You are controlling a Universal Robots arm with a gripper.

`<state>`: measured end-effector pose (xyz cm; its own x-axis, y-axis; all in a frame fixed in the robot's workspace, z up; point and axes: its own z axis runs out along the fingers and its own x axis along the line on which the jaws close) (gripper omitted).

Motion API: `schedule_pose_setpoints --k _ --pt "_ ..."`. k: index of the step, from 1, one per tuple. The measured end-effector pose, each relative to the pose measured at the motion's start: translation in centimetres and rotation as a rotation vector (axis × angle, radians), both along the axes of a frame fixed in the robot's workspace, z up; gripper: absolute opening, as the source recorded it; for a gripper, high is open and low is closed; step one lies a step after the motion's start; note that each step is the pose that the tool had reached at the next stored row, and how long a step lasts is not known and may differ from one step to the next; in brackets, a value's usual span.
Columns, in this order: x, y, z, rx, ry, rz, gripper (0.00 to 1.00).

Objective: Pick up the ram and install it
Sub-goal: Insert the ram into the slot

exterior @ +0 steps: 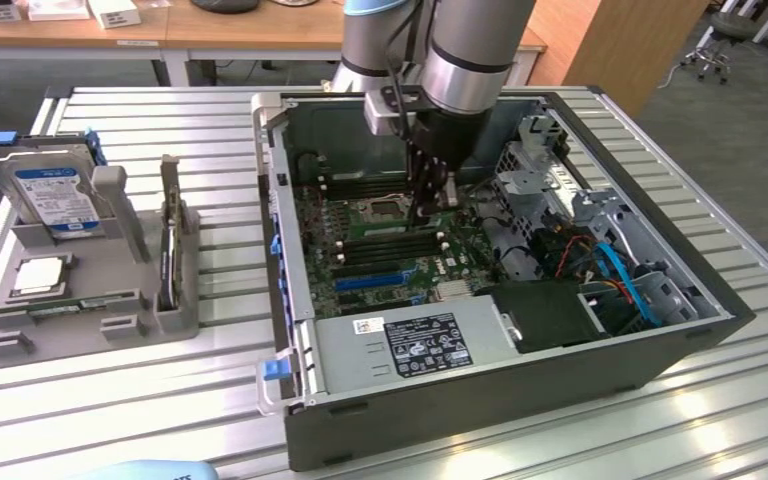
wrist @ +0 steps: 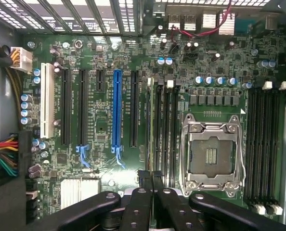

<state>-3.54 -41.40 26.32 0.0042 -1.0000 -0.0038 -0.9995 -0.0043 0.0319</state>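
My gripper point(exterior: 431, 205) reaches down into the open computer case point(exterior: 491, 400), low over the motherboard beside the empty CPU socket point(exterior: 381, 210). In the wrist view the black fingers point(wrist: 142, 202) come together, and the gripper point(wrist: 150, 177) is shut on the ram point(wrist: 150, 125). The ram is seen edge-on as a thin grey-green strip. It runs along the outermost memory slot, parallel to the empty black slots point(wrist: 168, 130) next to the CPU socket point(wrist: 211, 154). Whether it sits in the slot or just above it I cannot tell.
A grey parts tray point(exterior: 131, 250) at the exterior view's left holds a blue-labelled hard drive point(exterior: 57, 195) and a square silver CPU chip point(exterior: 40, 275). Inside the case are the power supply point(exterior: 418, 345), cables point(exterior: 611, 270) and drive cage point(exterior: 544, 160). Another slot bank point(wrist: 263, 144) lies beyond the socket.
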Motion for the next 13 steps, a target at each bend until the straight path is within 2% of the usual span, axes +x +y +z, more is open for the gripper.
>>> schedule_pose_setpoints --k 13 --pt "0.22 0.00 -0.31 -0.0004 0.0000 0.001 0.12"
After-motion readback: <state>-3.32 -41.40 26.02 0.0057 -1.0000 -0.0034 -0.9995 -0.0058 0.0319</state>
